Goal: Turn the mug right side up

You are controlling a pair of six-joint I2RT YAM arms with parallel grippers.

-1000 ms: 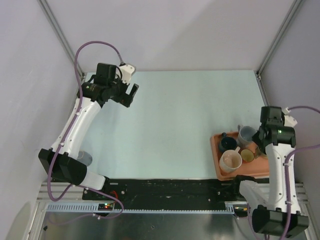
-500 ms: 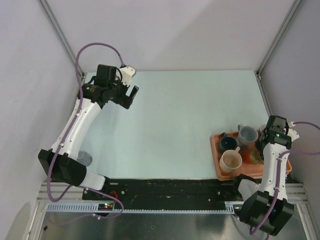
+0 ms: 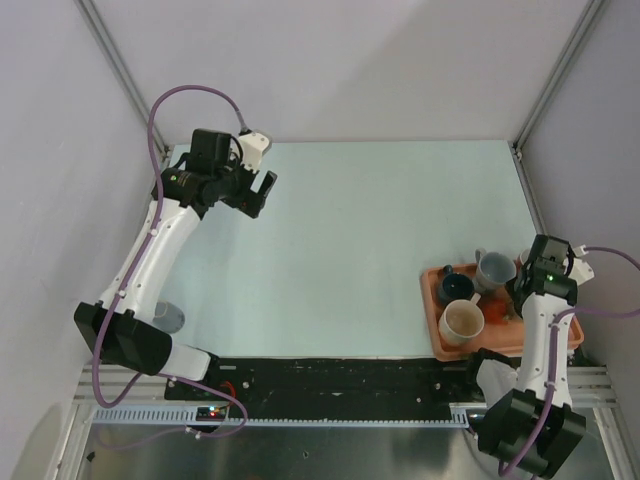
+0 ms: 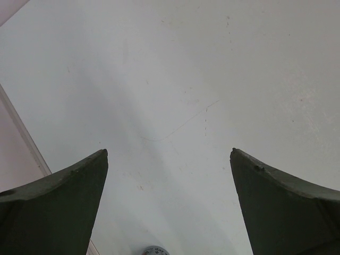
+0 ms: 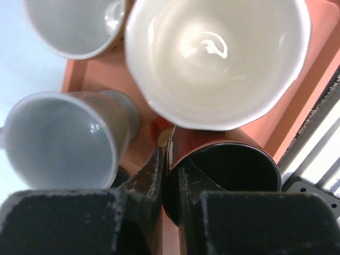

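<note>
Right wrist view: the mug (image 5: 234, 172) filled the lower right, its round mouth open toward the camera.
Mug look: dark and glossy, a thin-walled cylinder with a brown rim and a shadowed black inside; nothing showed in it.
Mug place: on the orange tray (image 5: 101, 79), near the tray's raised edge and just beside the cream mug (image 5: 218, 58). Whether its base sat flat could not be told.
Right gripper (image 5: 167, 159): clamped on the mug's rim, one black finger inside the wall and one outside, with the jaws almost together.
Cream mug: wide and smooth, glazed off-white, a bright glint at the bottom, nothing in it.
Grey mug (image 5: 64, 141): matte grey with a pale inside, mouth toward the camera, to the left of the fingers, holding nothing.
Pale-lined mug (image 5: 74, 24): cut off by the top left corner, with a white glossy inside.
Tray material: smooth orange plastic with a low rim; the top external view showed it at the table's near right corner (image 3: 432, 300), carrying all the mugs.
Table (image 3: 380, 220): flat, pale blue-green, matte, with faint scratches in the left wrist view.
Left gripper (image 4: 167, 154): jaws spread wide, dark tapered fingers over bare table at the far left, holding nothing.
</note>
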